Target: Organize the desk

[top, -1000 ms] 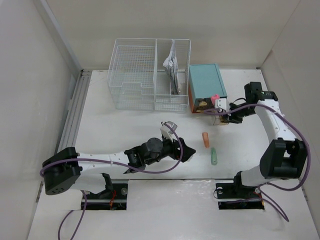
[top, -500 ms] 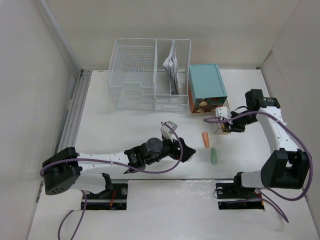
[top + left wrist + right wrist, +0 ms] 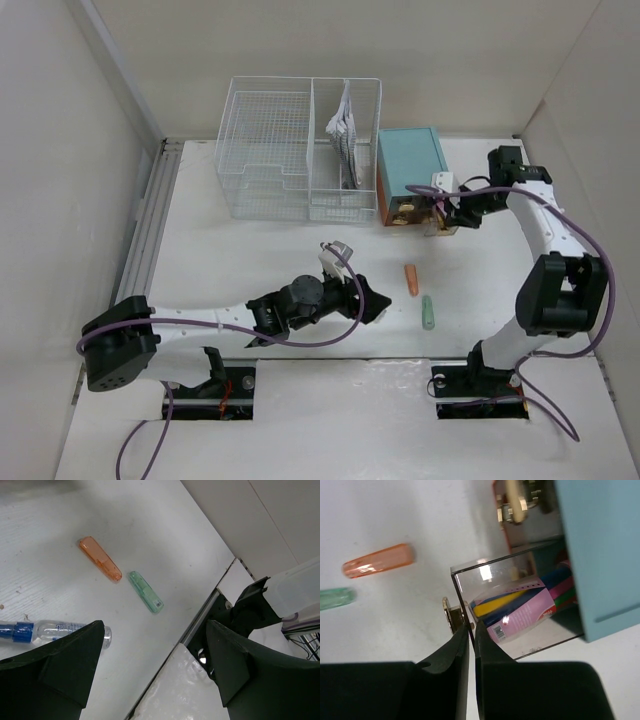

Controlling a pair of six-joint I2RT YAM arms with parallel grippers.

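At the far right of the desk (image 3: 220, 250), which spreads beneath both arms, the right gripper (image 3: 472, 628) meets an open drawer.

Its fingers, pressed almost together and holding nothing visible, touch the clear drawer (image 3: 520, 577) beside its brass knob (image 3: 450, 615), apparently set to push it into the teal box (image 3: 412, 165). Near centre, the left gripper (image 3: 155, 627) hovers wide open and empty over a loose orange case (image 3: 410, 278), green case (image 3: 427, 312) and small bottle (image 3: 60, 629).

The desk (image 3: 250, 250) is showing matte white, and the wire-mesh basket (image 3: 265, 150) is showing white too. The drawer box (image 3: 412, 165) is showing teal. One case (image 3: 410, 279) is glowing translucent orange, another case (image 3: 427, 312) pale green. The packet (image 3: 520, 612) is showing pink, yellow and blue bands.
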